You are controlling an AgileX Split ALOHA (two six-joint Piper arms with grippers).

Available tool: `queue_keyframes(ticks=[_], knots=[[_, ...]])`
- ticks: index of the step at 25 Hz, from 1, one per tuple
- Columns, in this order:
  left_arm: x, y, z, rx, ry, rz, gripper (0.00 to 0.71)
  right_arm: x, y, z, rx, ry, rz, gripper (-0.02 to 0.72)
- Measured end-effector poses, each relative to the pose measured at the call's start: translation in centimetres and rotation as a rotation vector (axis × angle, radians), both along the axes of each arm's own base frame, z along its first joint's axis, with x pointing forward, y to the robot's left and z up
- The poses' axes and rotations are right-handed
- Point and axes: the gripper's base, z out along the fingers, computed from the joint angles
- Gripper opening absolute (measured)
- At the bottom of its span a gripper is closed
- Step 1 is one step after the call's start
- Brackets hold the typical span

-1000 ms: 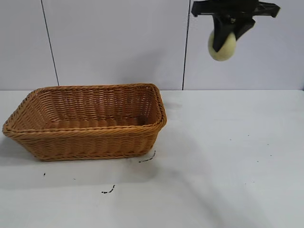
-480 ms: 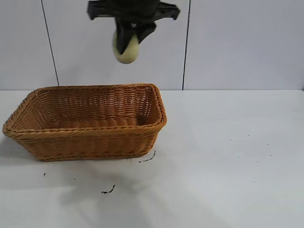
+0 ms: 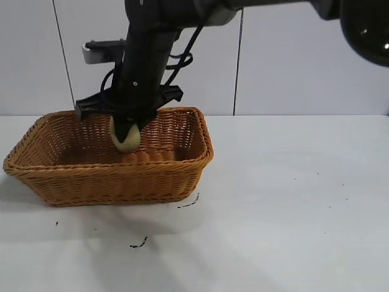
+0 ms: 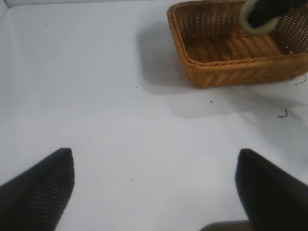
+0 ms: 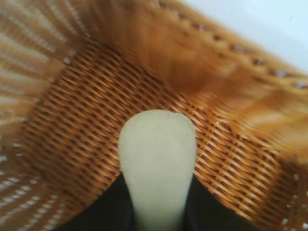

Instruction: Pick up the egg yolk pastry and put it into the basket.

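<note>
Right tool [image 3: 126, 135] is lowered inside the basket [image 3: 182, 170], below rim level, in the back half of the interior, at about 1 o'clock from the basket's centre in the exterior view. The egg yolk pastry [image 3: 124, 140] is seen between the dark fingers, held clear of the woven floor, it appears; contact with the floor cannot be confirmed. In the right wrist view the pastry [image 5: 156, 163] is framed by the fingers on both sides, its long axis running out along the tool's pointing line toward the basket floor [image 5: 72, 125]. Jaws are judged closed on the pastry; whether the grip is loosening cannot be told. The relation that matters: the pastry hangs directly ahead of and below the tool, floor just beneath, so only a release is thought to be needed. Left tool [image 4: 154, 192] is parked well apart over the bare bench [image 4: 96, 96], fingers spread wide, nothing held, basket at its 1 o'clock.
</note>
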Motion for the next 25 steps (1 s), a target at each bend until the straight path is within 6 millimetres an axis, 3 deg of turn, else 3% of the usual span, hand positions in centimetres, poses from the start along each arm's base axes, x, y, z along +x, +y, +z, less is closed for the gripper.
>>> queue_keyframes(ticks=[3, 8, 12, 16, 19, 25], knots=[[0.0, 0.0, 0.0, 0.000, 0.000, 0.000, 0.693, -0.1, -0.3, 1.2, -0.025, -0.006, 0.004, 0.651], [0.0, 0.0, 0.0, 0.000, 0.000, 0.000, 0.693, -0.3, -1.5, 6.4, -0.033, -0.065, -0.012, 0.689], [0.0, 0.0, 0.0, 0.000, 0.000, 0.000, 0.693, 0.7, -4.3, 10.3, -0.003, -0.105, -0.073, 0.689], [0.0, 0.0, 0.0, 0.000, 0.000, 0.000, 0.693, 3.5, -9.7, 11.0, -0.031, -0.075, -0.193, 0.692], [0.0, 0.0, 0.0, 0.000, 0.000, 0.000, 0.693, 5.7, -15.3, 10.7, -0.063, -0.033, -0.309, 0.695], [0.0, 0.0, 0.0, 0.000, 0.000, 0.000, 0.693, 7.8, -25.3, 10.4, -0.082, 0.056, -0.510, 0.695]])
